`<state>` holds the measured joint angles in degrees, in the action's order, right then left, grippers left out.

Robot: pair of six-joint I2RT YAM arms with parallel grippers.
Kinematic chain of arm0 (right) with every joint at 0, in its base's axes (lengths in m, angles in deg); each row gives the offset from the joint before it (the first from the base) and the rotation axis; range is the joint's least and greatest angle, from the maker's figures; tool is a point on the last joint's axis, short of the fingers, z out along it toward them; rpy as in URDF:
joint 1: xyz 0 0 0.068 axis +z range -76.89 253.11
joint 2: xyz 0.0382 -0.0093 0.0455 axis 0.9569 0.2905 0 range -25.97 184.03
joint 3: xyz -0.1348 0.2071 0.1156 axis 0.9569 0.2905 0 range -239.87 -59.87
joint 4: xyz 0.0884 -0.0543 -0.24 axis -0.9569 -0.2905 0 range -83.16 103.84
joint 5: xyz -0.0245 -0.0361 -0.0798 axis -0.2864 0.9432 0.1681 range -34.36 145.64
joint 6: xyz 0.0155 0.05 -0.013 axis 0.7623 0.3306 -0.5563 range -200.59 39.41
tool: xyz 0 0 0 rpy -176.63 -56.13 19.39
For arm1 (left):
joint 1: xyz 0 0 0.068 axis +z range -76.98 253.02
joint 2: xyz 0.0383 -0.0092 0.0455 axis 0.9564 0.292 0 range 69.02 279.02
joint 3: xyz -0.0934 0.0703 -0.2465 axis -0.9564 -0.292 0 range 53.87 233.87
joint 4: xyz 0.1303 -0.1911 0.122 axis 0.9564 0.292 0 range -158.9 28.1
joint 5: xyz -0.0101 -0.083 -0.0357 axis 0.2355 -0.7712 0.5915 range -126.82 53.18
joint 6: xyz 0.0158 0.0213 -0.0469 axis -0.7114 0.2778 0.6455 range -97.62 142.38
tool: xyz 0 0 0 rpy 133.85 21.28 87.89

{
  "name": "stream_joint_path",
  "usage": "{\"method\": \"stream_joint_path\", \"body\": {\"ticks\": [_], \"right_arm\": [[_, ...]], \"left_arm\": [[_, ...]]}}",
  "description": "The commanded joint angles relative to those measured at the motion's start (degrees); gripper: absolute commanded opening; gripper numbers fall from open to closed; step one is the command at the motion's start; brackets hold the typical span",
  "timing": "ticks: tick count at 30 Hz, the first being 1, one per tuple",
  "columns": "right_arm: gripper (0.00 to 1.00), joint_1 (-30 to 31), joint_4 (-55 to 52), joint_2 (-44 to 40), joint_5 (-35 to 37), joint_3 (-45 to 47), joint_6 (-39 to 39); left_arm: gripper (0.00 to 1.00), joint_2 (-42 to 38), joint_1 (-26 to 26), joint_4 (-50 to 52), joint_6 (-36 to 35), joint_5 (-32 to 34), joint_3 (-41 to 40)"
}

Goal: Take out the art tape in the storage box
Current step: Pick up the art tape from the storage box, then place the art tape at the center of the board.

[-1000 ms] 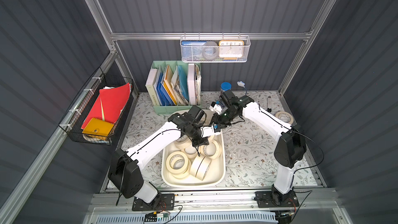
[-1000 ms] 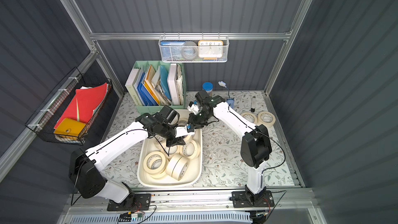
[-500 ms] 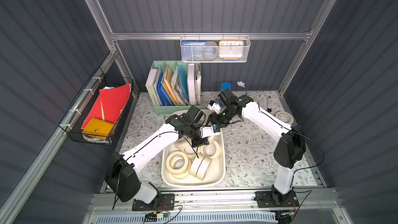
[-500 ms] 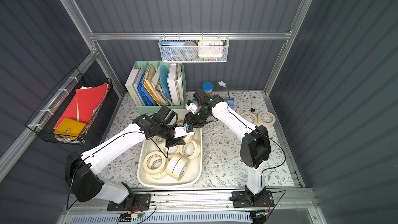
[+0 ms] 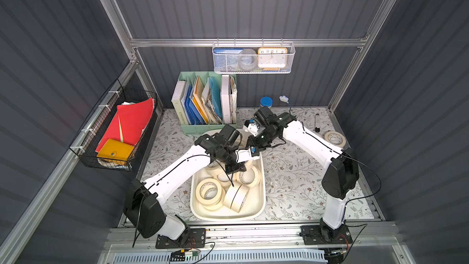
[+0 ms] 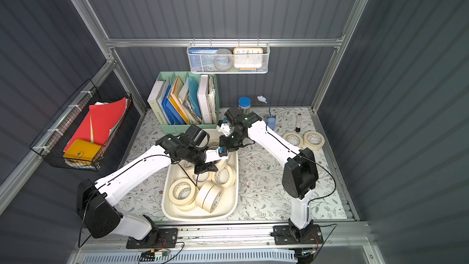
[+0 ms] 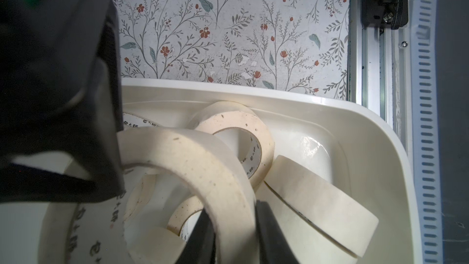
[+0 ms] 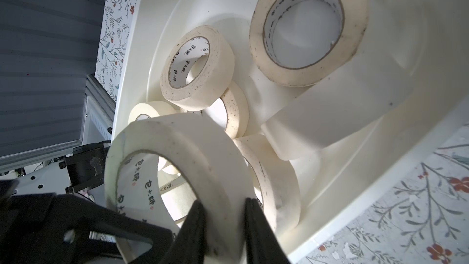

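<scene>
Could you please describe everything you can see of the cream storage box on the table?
The storage box is a shallow cream-white tub, seemingly glossy plastic, rectangular with rounded corners and a rolled rim. It sits flat and open on the floral table, its far end near the green file holder. Tape rolls lie jumbled inside. The left arm's fingers and right arm's fingers reach in, each clamping a roll.

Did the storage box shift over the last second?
No. In a top view the storage box keeps its far rim by the green file holder's base, as before.
</scene>
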<state>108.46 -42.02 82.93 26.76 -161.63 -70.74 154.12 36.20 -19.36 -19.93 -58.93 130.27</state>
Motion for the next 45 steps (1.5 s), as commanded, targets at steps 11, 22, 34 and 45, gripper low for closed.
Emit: {"method": "stream_joint_path", "body": {"ticks": [11, 22, 34, 45], "right_arm": [[0.00, 0.3, 3.3, -1.5, -1.5, 3.8, 7.2], [0.00, -9.1, 0.1, -7.8, 18.5, 3.5, 8.5], [0.00, -26.1, 4.7, -16.7, 32.3, 17.2, 6.9], [0.00, -28.4, 10.5, -5.2, 36.4, 16.0, 7.4]], "left_arm": [[1.00, -7.4, -0.2, -15.4, 1.8, -0.4, 1.2], [1.00, -24.1, -0.2, -28.3, 12.2, 10.8, -9.2], [0.93, -16.1, 9.7, -30.5, 44.3, 29.6, -14.1], [0.82, -13.8, 16.4, -25.4, 67.0, 31.6, -21.0]]}}
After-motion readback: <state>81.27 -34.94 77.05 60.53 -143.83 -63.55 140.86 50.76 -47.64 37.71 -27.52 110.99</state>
